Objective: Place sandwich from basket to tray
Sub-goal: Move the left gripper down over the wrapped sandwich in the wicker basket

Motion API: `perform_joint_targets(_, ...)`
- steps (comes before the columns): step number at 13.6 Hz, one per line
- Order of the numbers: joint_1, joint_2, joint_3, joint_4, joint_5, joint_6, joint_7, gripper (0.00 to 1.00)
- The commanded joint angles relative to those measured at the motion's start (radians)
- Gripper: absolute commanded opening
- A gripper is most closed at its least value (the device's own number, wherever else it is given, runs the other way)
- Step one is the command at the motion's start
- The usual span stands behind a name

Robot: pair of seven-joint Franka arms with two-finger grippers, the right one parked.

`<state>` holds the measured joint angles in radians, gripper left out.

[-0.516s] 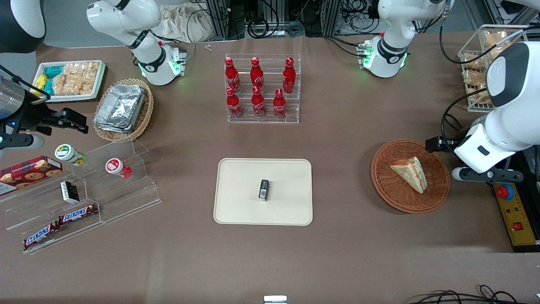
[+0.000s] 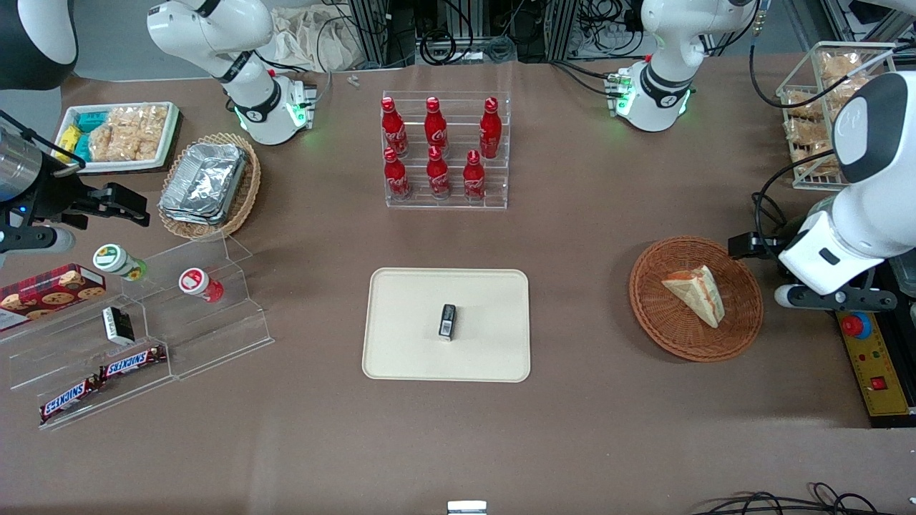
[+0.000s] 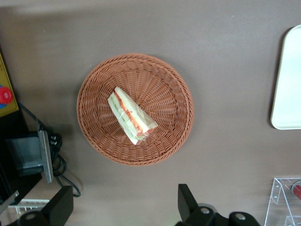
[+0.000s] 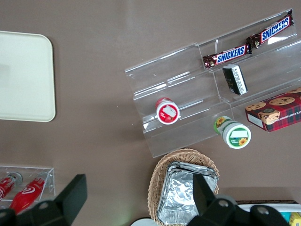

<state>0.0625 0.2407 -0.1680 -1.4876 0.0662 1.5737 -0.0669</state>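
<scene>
From the front, your sandwich [image 2: 695, 293] lies on its side in the basket [image 2: 655, 315], wholly inside the rim, its narrow tip toward the camera. The pincer [image 2: 744, 245] hangs just past the basket's rim on the working arm's side, off to one side of the sandwich and not over it. The tray [image 2: 408, 343] sits well away from the pincer toward the table's middle, with a small dark packet [image 2: 447, 320] already on it. You'll want to set down clear of that.

From the left wrist, the pincer [image 3: 124, 207] is spread wide with nothing between its fingers [image 3: 186, 200]. The basket [image 3: 94, 127] lies below it and just ahead of the fingertips, so the sandwich [image 3: 131, 115] isn't yet between them. It rests diagonally, red and green filling showing along one long edge. A corner of the tray [image 3: 287, 84] shows off to the side.

Expect it to be light and soft: bread that squashes, under clear film that's likely slick. Take it across the thick middle, one finger on each flat bread face, not at the thin tip and not on the filling edge. You'd probably need to turn the wrist to line up with that diagonal. Close gently; a hard squeeze would crush it, a loose one may let the wrap slide.

The right wrist shows neither sandwich nor its basket, but the tray [image 4: 28, 75] edge is in view.
</scene>
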Motion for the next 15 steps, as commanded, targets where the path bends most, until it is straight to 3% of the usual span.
perform_joint_targets(1, 0.037, 0.017, 0.002, -0.048, 0.003, -0.001, -0.140, 1.00)
perform_joint_targets(6, 0.074, -0.020, 0.007, -0.310, 0.007, 0.277, -0.255, 1.00)
perform_joint_targets(11, 0.111, -0.032, 0.007, -0.541, 0.003, 0.575, -0.540, 1.00)
perform_joint_targets(15, 0.117, -0.014, 0.005, -0.637, 0.001, 0.735, -0.665, 1.00)
